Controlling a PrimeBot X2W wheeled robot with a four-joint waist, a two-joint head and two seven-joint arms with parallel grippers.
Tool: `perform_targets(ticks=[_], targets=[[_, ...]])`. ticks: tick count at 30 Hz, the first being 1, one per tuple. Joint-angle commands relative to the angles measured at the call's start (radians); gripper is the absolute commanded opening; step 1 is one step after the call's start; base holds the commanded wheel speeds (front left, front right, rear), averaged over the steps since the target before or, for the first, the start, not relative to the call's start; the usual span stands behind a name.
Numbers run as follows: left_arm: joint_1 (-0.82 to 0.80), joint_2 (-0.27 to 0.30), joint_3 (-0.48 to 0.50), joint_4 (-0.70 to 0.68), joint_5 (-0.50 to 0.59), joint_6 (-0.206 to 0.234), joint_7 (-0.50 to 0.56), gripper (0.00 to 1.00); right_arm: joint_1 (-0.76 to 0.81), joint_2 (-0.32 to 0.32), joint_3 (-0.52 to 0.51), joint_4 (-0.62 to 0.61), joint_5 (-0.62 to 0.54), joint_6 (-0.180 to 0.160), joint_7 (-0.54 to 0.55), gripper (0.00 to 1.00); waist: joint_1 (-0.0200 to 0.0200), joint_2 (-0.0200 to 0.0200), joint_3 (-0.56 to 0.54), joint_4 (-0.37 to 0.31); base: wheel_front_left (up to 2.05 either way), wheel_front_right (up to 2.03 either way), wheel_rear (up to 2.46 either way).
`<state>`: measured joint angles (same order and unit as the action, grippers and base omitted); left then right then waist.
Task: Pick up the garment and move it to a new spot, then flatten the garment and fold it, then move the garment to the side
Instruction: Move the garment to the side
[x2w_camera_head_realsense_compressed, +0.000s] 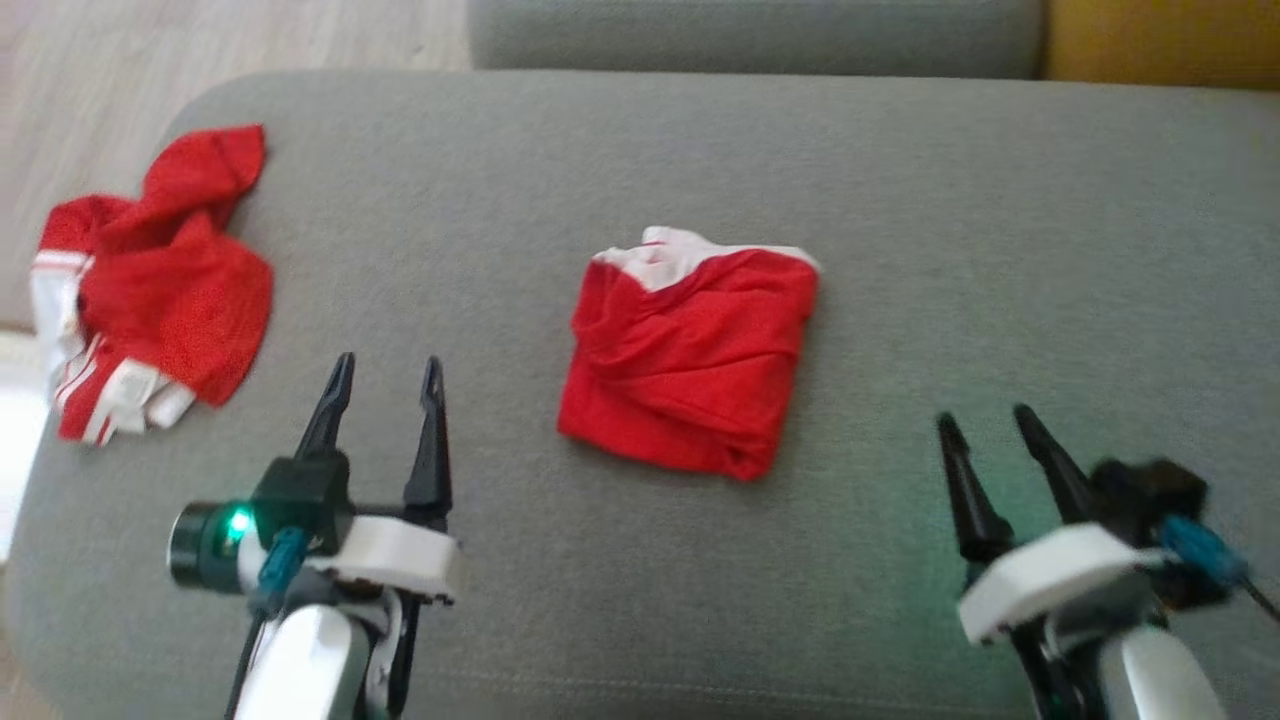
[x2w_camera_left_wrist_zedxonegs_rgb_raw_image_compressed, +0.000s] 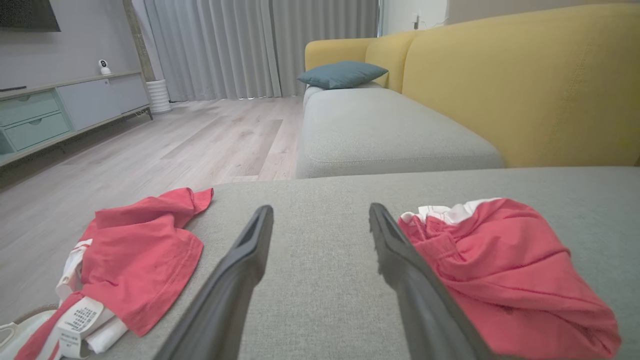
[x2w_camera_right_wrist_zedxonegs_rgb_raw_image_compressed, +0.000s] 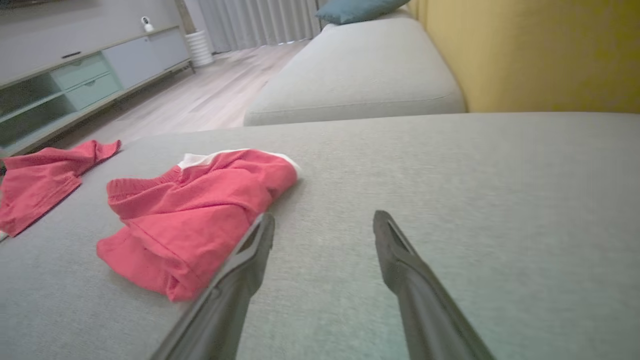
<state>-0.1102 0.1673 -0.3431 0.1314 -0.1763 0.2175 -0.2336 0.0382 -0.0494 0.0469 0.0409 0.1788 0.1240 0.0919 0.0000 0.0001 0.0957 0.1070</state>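
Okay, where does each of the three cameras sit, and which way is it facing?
Head view: on the head, looking down at the grey cushion; left gripper and right gripper show, open.
Left wrist view: low over the cushion, facing the yellow sofa, along its fingers.
Right wrist view: likewise, along its own fingers.
All share the folded garment.

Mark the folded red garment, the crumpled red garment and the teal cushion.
folded red garment (x2w_camera_head_realsense_compressed: 690, 360), head view, middle of its red top layer
crumpled red garment (x2w_camera_head_realsense_compressed: 170, 290), head view, centre of the red fabric
teal cushion (x2w_camera_left_wrist_zedxonegs_rgb_raw_image_compressed: 342, 74), left wrist view, middle of its top face
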Motion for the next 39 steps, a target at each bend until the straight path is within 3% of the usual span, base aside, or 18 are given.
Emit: perform_targets(ticks=[1, 13, 21, 22, 23, 24, 25, 32, 39], targets=[[-0.06, 0.0, 0.028, -0.032, 0.01, -0.008, -0.014, 1.0, -0.08, -0.016, 0.043, 0.005, 0.013, 0.007, 0.011, 1.0, 0.0, -0.0001, 0.04, 0.05, 0.0, 0.0, 0.0], [-0.131, -0.052, 0.003, -0.031, 0.03, -0.026, -0.028, 1.0, -0.318, -0.006, 0.145, 0.398, 0.098, 0.007, 0.065, 1.0, 0.0, -0.0001, 0.098, 0.158, 0.0, 0.0, 0.0], [-0.129, -0.059, 0.017, -0.046, 0.046, -0.028, -0.028, 1.0, -0.38, -0.002, 0.191, 0.5, 0.199, 0.007, 0.109, 1.0, 0.0, -0.0001, 0.11, 0.156, 0.0, 0.0, 0.0], [-0.129, -0.06, 0.018, -0.046, 0.048, -0.029, -0.028, 1.0, -0.388, -0.002, 0.201, 0.511, 0.215, 0.007, 0.117, 0.92, 0.0, -0.0001, 0.111, 0.153, 0.0, 0.0, 0.0], [-0.129, -0.06, 0.02, -0.047, 0.049, -0.03, -0.028, 1.0, -0.397, -0.002, 0.214, 0.521, 0.227, 0.007, 0.127, 0.72, 0.0, -0.0001, 0.111, 0.151, 0.0, 0.0, 0.0], [-0.129, -0.061, 0.021, -0.046, 0.05, -0.032, -0.028, 1.0, -0.404, -0.002, 0.225, 0.532, 0.237, 0.007, 0.136, 0.18, 0.0, -0.0001, 0.111, 0.149, 0.0, 0.0, 0.0], [-0.129, -0.062, 0.022, -0.046, 0.051, -0.034, -0.028, 1.0, -0.41, -0.002, 0.233, 0.541, 0.246, 0.007, 0.139, 0.0, 0.0, -0.0001, 0.112, 0.147, 0.0, 0.0, 0.0], [-0.123, -0.068, 0.032, -0.043, 0.06, -0.038, -0.028, 1.0, -0.429, -0.03, 0.289, 0.567, 0.253, 0.007, 0.124, 0.0, 0.0, -0.0001, 0.103, 0.129, 0.0, 0.0, 0.0], [-0.112, -0.062, 0.049, -0.051, 0.07, -0.038, -0.028, 1.0, -0.408, -0.129, 0.351, 0.499, 0.208, 0.007, 0.122, 0.0, 0.0, -0.0001, 0.1, 0.042, 0.0, 0.0, 0.0]])
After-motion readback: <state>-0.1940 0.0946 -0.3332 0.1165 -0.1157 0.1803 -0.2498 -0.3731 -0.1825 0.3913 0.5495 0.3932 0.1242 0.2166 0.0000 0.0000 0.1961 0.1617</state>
